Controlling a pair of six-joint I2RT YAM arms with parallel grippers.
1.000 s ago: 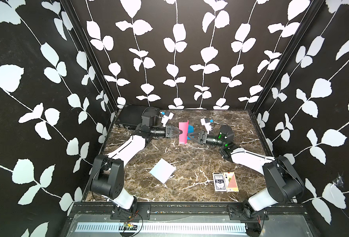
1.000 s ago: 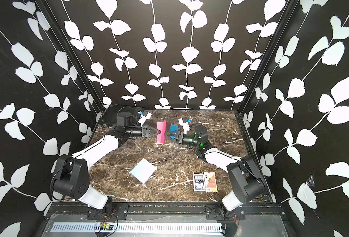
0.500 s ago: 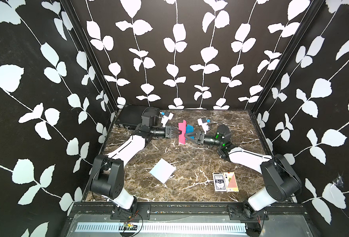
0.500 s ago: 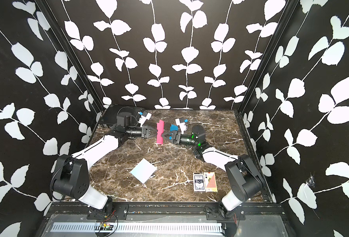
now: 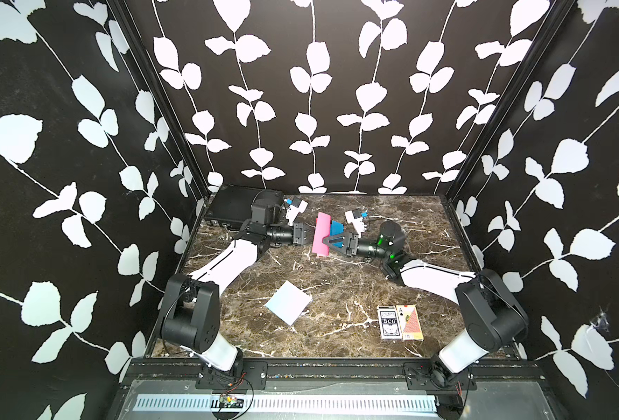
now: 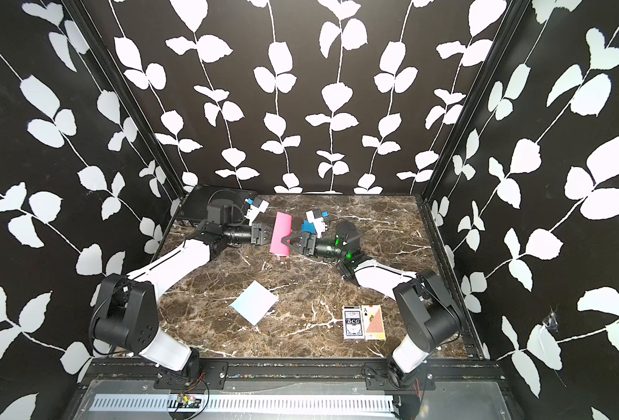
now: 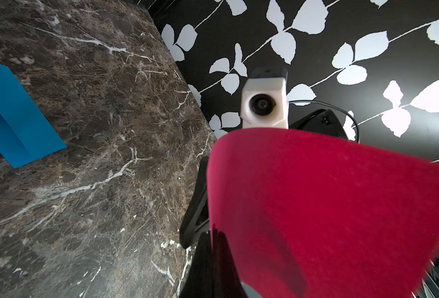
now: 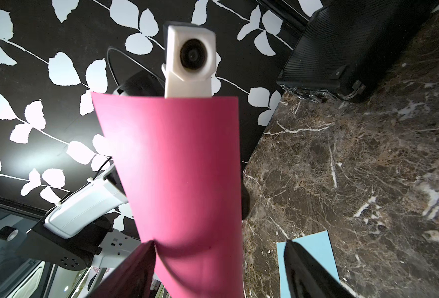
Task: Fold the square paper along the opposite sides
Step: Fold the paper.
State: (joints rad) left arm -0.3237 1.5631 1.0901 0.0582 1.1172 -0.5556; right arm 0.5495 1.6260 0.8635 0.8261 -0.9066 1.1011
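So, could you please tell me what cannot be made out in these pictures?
Left gripper pinch point: the pink paper covers it in both top views.
Blue folded paper: partly behind the pink paper and right gripper in both top views; cut by the left wrist view's edge.
Playing-card box small print: too small in top views.

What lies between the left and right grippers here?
The pink paper, bent over and upright: the left gripper is shut on it, the right gripper open around it. Both top views show this.
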